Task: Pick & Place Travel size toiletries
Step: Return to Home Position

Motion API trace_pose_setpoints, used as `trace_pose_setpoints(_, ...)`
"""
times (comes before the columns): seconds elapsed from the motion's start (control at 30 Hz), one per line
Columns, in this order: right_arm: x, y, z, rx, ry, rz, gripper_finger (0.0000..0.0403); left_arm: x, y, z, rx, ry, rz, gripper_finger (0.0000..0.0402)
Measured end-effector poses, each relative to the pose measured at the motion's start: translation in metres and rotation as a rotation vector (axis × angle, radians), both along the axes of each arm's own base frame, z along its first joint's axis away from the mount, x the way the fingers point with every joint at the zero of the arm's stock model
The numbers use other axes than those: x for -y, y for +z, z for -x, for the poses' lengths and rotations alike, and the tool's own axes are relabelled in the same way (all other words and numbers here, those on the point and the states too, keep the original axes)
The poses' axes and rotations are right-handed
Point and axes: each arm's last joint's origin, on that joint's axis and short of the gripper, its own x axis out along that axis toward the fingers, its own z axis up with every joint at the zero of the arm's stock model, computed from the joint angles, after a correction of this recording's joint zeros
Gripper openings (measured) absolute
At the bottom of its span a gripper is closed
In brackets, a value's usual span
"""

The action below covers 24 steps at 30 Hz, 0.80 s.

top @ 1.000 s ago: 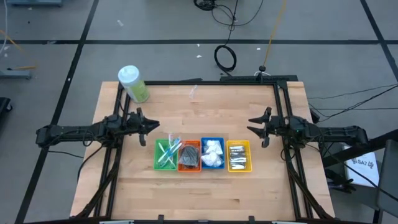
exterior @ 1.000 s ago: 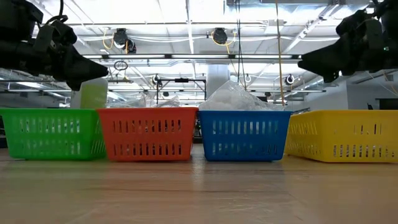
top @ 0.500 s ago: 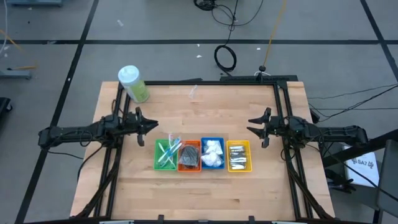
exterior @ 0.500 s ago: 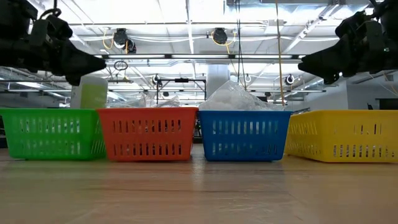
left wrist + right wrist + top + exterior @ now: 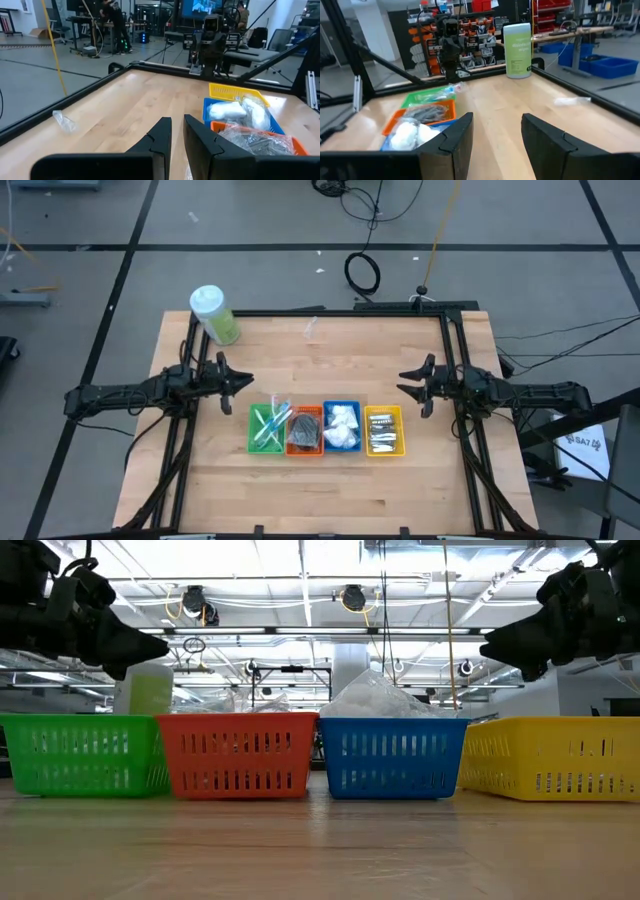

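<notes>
The toiletries lie in four bins in a row near the table's middle. Thin sticks [image 5: 268, 423] lie in the green bin, a dark clear pouch [image 5: 305, 431] in the orange one, white packets [image 5: 342, 427] in the blue one and silver tubes [image 5: 384, 433] in the yellow one. My left gripper [image 5: 243, 381] hovers left of the row, above the table, its fingers [image 5: 161, 135] a narrow gap apart and holding nothing. My right gripper [image 5: 403, 383] hovers right of the row, partly open [image 5: 497, 122] and holding nothing.
A large pale-green bottle [image 5: 213, 314] with a white cap stands at the far left corner. A small clear wrapper [image 5: 311, 328] lies near the far edge. Bare wood lies in front of the bins [image 5: 320, 755] and behind them. A black frame [image 5: 330, 312] rims the table.
My left gripper has barely moved. The bins and what lies in them have not moved.
</notes>
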Motion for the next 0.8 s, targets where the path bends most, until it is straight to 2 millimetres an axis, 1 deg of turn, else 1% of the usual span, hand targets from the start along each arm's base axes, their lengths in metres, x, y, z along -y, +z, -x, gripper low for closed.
trace_pose_setpoints(0.1, 0.0, 0.0, 0.0, 0.006, 0.0, -0.033, 0.0155, 0.0, 0.0, 0.0, 0.001, 0.0, 0.004, 0.0044)
trace_pose_setpoints(0.8, 0.0, 0.0, 0.0, 0.006, 0.0, -0.035, 0.0155, 0.0, 0.0, 0.0, 0.001, 0.0, 0.003, 0.0044)
